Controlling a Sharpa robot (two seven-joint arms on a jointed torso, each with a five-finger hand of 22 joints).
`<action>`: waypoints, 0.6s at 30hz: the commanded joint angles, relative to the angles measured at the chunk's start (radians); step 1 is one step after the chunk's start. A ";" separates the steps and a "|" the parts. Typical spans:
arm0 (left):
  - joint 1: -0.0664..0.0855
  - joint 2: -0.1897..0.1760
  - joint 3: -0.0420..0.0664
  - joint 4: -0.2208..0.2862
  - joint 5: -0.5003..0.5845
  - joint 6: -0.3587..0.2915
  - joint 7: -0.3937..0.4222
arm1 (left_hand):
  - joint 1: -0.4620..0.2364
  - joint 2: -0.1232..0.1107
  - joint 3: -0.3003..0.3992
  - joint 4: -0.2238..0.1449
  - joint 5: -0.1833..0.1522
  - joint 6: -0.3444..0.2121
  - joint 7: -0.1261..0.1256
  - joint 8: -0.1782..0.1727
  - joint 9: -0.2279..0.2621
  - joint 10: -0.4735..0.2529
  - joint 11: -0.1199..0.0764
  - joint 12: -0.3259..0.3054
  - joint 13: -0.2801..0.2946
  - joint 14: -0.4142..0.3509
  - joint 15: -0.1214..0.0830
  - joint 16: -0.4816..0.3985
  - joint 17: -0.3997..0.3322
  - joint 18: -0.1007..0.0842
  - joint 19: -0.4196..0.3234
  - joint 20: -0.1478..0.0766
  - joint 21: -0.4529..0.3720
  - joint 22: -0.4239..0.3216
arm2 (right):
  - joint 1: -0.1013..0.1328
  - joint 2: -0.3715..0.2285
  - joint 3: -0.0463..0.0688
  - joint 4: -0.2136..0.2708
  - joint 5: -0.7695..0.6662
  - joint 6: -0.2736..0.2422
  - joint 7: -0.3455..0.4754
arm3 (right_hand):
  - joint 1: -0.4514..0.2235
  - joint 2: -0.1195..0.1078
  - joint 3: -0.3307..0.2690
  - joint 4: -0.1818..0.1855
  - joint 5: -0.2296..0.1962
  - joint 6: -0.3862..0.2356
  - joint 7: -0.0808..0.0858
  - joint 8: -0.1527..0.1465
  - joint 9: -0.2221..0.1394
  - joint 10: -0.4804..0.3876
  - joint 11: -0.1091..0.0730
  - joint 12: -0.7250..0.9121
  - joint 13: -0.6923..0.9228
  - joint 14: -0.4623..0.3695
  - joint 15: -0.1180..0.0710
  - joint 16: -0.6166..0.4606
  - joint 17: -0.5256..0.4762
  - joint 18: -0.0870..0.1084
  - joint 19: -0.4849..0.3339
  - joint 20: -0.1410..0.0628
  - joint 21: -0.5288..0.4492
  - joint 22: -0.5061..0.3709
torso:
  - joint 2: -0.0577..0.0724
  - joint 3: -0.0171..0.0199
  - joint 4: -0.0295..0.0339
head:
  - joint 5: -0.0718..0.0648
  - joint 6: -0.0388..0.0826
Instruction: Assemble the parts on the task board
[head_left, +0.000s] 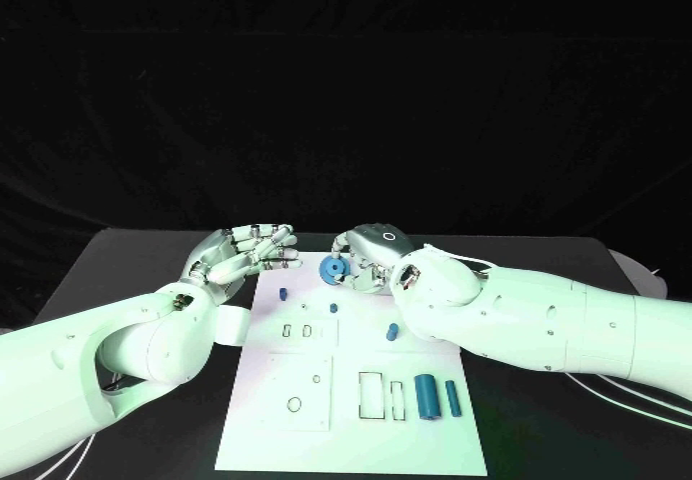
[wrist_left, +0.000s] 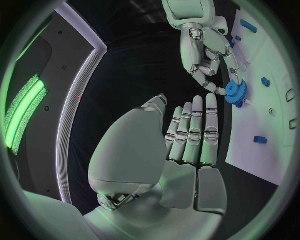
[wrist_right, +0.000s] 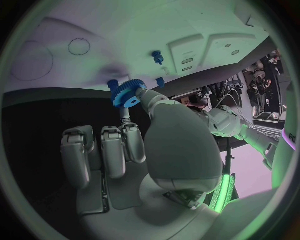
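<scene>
The white task board lies in the middle of the black table. My right hand is over the board's far edge and pinches a blue gear between thumb and a finger; the right wrist view shows the gear at the fingertips, close above the board. My left hand hovers just left of the gear with its fingers stretched out and nothing in it. In the left wrist view my left hand points toward the right hand and the gear.
Small blue pegs stand on the board's far half. Two blue cylinders lie near its right front, beside rectangular slots. Bare black table runs along both sides of the board.
</scene>
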 joint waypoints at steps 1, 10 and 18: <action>0.001 0.003 0.001 0.001 -0.005 0.016 0.008 | 0.000 -0.001 0.007 0.001 -0.006 -0.003 -0.002 -0.006 -0.001 0.004 0.005 -0.006 -0.001 -0.002 0.003 -0.005 0.001 0.014 0.006 0.004 -0.005 -0.001 | -0.006 0.021 -0.002 -0.023 -0.025 0.007 -0.008 | -0.003 0.011 0.004 0.000 0.002 0.007 0.003 0.002 0.001 0.004 0.000 0.003 0.120 0.091 -0.005 0.006 0.190 -0.014 0.105 -0.004 0.005 0.263 | 0.001 0.0013 -0.0014 | 0.003 -0.001; 0.001 0.005 0.001 0.001 -0.005 0.016 0.008 | 0.000 -0.001 0.007 0.001 -0.006 -0.003 -0.002 -0.006 -0.001 0.004 0.005 -0.006 -0.001 -0.002 0.003 -0.005 0.001 0.014 0.006 0.004 -0.005 -0.001 | -0.022 0.065 -0.006 -0.075 -0.022 0.032 0.002 | -0.007 0.011 0.006 0.003 0.000 0.007 0.003 -0.001 0.000 0.005 0.000 0.003 0.120 0.090 -0.005 0.006 0.188 -0.014 0.105 -0.005 0.005 0.263 | 0.001 0.0028 -0.0006 | 0.005 -0.006; 0.001 0.005 0.001 -0.002 -0.005 0.016 0.007 | 0.001 -0.001 0.008 0.000 -0.006 -0.003 -0.002 -0.006 -0.001 0.004 0.005 -0.007 -0.001 -0.002 0.003 -0.005 0.001 0.014 0.006 0.004 -0.005 -0.002 | -0.028 0.087 -0.008 -0.104 -0.017 0.042 0.008 | -0.014 0.007 0.009 0.006 -0.005 0.004 0.005 -0.008 -0.004 -0.001 0.001 -0.002 0.114 0.090 -0.005 0.005 0.184 -0.014 0.105 -0.005 0.005 0.263 | 0.001 0.0051 -0.0037 | 0.010 -0.007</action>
